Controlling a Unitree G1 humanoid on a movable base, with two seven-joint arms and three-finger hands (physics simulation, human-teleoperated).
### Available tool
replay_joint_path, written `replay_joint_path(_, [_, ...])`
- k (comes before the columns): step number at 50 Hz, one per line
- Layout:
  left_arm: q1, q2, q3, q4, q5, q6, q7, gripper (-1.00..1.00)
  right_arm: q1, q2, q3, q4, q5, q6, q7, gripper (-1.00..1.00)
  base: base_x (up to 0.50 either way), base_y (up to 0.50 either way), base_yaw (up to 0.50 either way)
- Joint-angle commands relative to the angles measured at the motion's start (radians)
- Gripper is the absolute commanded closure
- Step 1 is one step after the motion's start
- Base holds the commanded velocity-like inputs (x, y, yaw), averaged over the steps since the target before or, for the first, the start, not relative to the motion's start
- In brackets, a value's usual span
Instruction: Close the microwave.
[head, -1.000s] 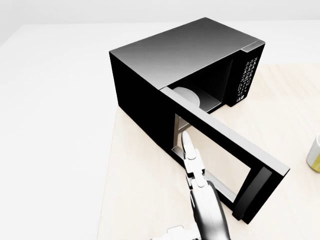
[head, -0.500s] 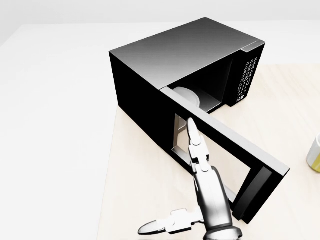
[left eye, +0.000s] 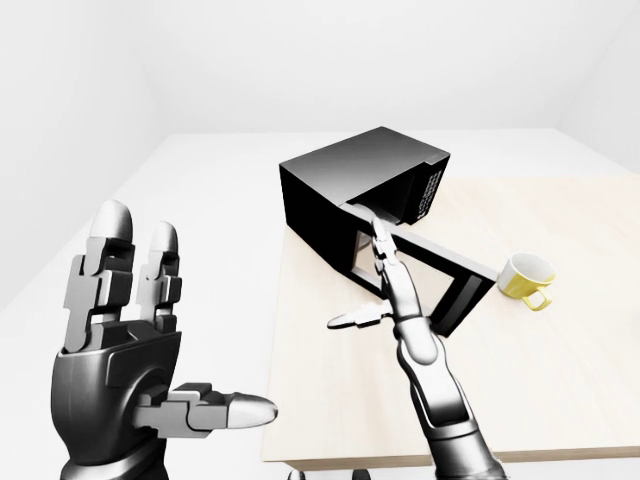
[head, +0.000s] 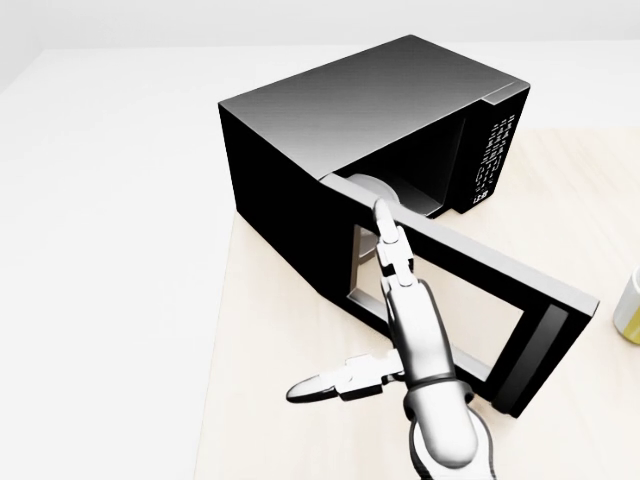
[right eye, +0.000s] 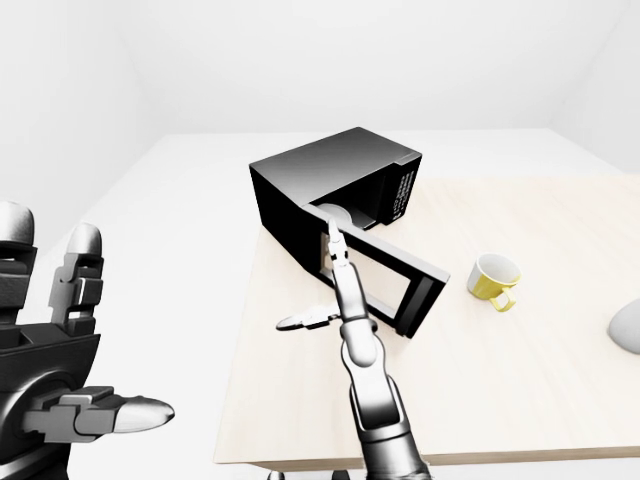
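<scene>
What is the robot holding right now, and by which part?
Nothing. The right hand is open, its straight fingers against the microwave door. The left hand is raised, open and empty.

The right hand reaches up the middle of the head view toward the microwave door, its arm stretched nearly straight. The two long fingers lie together and extended, their tips against the door's outer face near its hinge side. The thumb sticks out sideways to the left, away from the door. The left hand is raised at the lower left of the left-eye view, well away from the door, palm upright, fingers spread and straight, thumb pointing right.
</scene>
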Motion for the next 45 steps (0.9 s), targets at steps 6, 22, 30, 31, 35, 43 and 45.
replay_joint_path(6, [0.003,0.026,0.008,0.000,-0.029,0.000,0.023,-1.00,-0.259,-0.010,-0.103,0.409,0.043,-0.102,-0.005,-1.00,0.01,0.00,0.00])
replay_joint_path(22, [0.008,0.042,0.011,0.000,-0.045,0.000,0.039,-1.00,-0.464,-0.044,-0.147,0.708,0.055,-0.172,-0.038,-1.00,0.00,0.00,0.00])
replay_joint_path(30, [0.007,0.037,0.008,0.000,-0.037,0.000,0.036,-1.00,-0.565,-0.063,-0.163,0.876,0.059,-0.172,-0.057,-1.00,0.00,0.00,0.00])
replay_joint_path(31, [0.005,0.034,0.009,0.000,-0.035,0.000,0.034,-1.00,-0.576,-0.064,-0.164,0.896,0.059,-0.172,-0.059,-1.00,0.00,0.00,0.00])
replay_joint_path(35, [-0.001,0.029,0.016,0.000,-0.036,0.000,0.029,-1.00,-0.634,-0.075,-0.171,0.996,0.055,-0.172,-0.074,-1.00,0.00,0.00,0.00])
replay_joint_path(43, [-0.003,0.029,0.019,0.000,-0.036,0.000,0.030,-1.00,-0.701,-0.089,-0.176,1.087,0.037,-0.172,-0.088,-1.00,0.00,0.00,0.00])
replay_joint_path(45, [0.001,0.027,0.015,0.000,-0.031,0.000,0.028,-1.00,-0.716,-0.090,-0.177,1.118,0.033,-0.172,-0.091,-1.00,0.01,0.00,0.00])
